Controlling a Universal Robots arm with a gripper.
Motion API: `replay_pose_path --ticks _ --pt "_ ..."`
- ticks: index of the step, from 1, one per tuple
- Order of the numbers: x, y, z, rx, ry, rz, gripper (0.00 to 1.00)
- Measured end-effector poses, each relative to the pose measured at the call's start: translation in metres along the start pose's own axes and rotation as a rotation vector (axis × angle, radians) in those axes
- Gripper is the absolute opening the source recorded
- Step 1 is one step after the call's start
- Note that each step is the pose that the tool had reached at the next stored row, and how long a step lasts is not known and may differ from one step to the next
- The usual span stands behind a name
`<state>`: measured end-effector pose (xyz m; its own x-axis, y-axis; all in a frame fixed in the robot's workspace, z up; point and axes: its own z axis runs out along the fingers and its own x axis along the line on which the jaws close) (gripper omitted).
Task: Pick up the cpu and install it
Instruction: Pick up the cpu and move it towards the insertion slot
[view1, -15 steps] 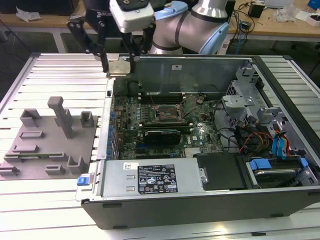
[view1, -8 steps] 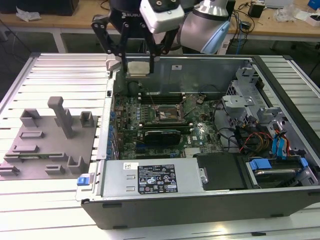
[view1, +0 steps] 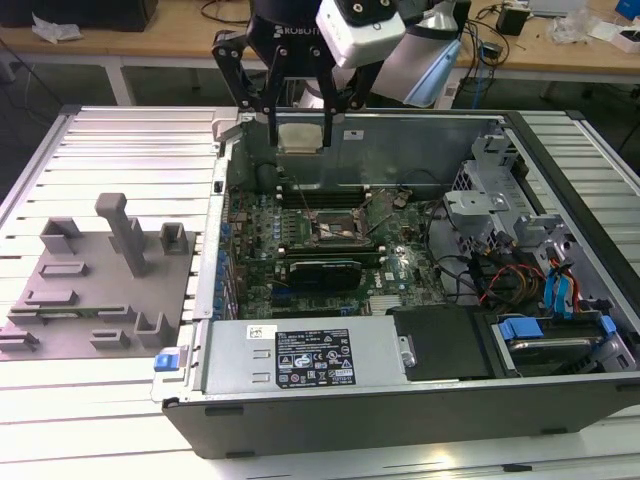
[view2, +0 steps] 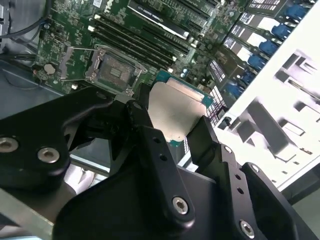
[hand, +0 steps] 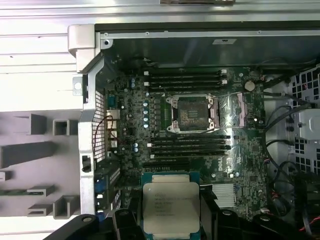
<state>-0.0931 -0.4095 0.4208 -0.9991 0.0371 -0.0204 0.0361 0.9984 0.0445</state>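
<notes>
My gripper (view1: 298, 135) hangs above the inside of the open computer case, shut on the cpu (view1: 299, 137), a thin square chip with a pale metal top. In the second wrist view the cpu (view2: 176, 110) sits pinched between two black fingers (view2: 145, 122), its green edge showing. The first wrist view shows the cpu (hand: 170, 206) with its silvery lid facing the camera. The open socket (hand: 191, 113) on the green motherboard lies below and apart from the chip; the socket (view1: 331, 225) is near the middle of the board, and the socket (view2: 114, 70) shows its load frame raised.
Memory sticks (hand: 187, 80) flank the socket on both sides. A grey fixture plate (view1: 95, 290) with upright blocks lies at the exterior view's left on a slatted metal table (view1: 130, 140). Drive cages and cables (view1: 520, 260) fill the case's right. A power supply (view1: 310, 355) sits in front.
</notes>
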Motion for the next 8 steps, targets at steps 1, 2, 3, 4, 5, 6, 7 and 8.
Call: replay_pose_path --ticks 1,2,3,4,5,6,7,8 --pt "-0.0007 -0.0002 0.0036 -0.0011 0.0002 0.0 0.55" --pt "-0.0019 -0.0002 0.0059 -0.0012 0.0004 0.0 0.55" --pt "-0.0039 -0.0003 0.0088 -0.0014 0.0002 0.0 0.55" --pt "-0.0054 -0.0003 0.0107 -0.0016 0.0002 0.0 0.55" --pt "-0.0079 -0.0004 0.0137 -0.0017 0.0001 0.0 0.55" --pt "-0.0125 -0.0004 0.0188 -0.0014 0.0003 0.0 0.55" --pt "-0.0151 -0.0004 0.0216 -0.0015 0.0002 0.0 0.55" --pt "-0.0169 -0.0003 0.0233 -0.0015 0.0002 0.0 0.55"
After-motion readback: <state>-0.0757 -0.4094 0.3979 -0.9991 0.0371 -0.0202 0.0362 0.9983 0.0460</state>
